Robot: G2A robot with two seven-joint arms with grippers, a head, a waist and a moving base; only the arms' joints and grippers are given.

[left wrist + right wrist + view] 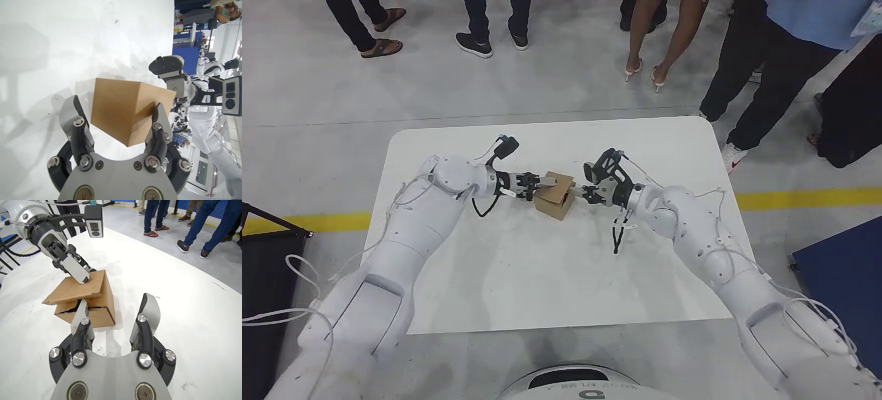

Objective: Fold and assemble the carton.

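The desk (pixel 542 270) is smooth and white, and my biggest worry starts there: nothing braces the carton (pixel 555 194), which sits near the middle of it between my two arms. Any sideways push could skate the carton away instead of folding it.

Neither tool has a grip on the carton. The left tool (pixel 116 104) is spread wide, one finger (pixel 79 273) pressing down on the top flap (pixel 75 289) and the other apart from the cardboard. The right tool (pixel 113 299) is also released, with one finger (pixel 80 311) at the carton's end face and the other out in free air.

The top flap lies skewed, its corner overhanging the side. If I lift the left finger it will likely spring up, and if I press harder it may crease crooked.

The smallest hazard is the ragged seam (pixel 94 308) on the end face. The right finger could snag there and tear it further.
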